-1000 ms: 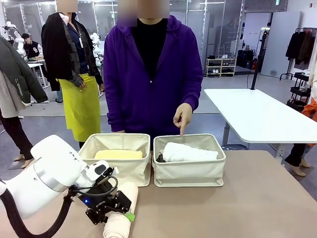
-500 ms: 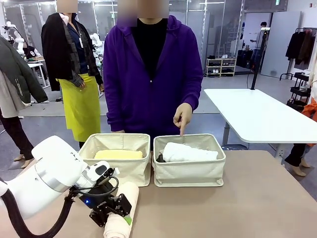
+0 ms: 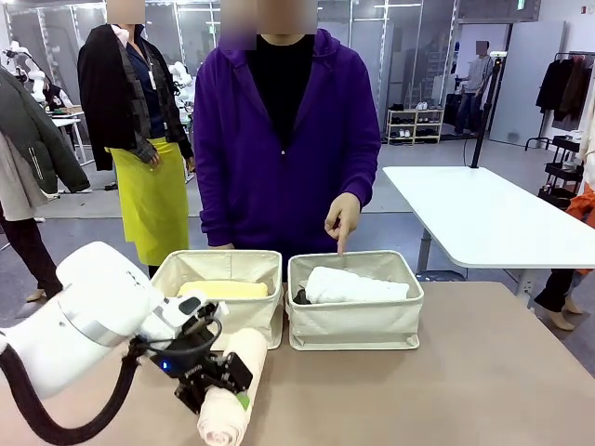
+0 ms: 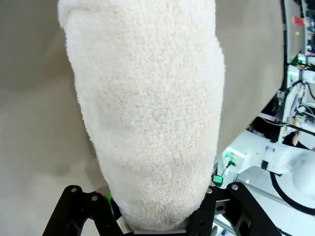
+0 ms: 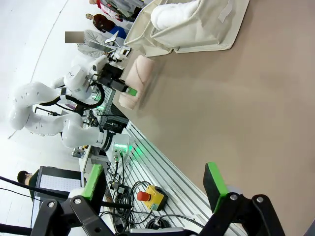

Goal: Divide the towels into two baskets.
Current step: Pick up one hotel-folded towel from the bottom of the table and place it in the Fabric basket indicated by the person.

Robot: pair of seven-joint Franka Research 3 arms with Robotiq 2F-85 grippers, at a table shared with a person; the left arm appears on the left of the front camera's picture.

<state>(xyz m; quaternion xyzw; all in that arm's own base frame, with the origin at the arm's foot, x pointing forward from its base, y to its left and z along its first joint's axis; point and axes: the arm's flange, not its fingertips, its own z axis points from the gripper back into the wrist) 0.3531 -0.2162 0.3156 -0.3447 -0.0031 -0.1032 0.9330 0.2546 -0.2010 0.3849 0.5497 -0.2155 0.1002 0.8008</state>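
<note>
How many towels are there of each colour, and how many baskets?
Pale yellow towel: 1
White towel: 1
Dark grey towel: 1
Cream towel, held in the left gripper: 1
Cream fabric baskets, left and right: 2
Total: 4 towels and 2 baskets, 6 things.

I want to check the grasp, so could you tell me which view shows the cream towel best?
The front view: the cream towel is whole in view, just coming off the table, clamped by the left gripper. The left wrist view gives its terry surface very close, ends cut off. The right wrist view shows it small and distant.
</note>
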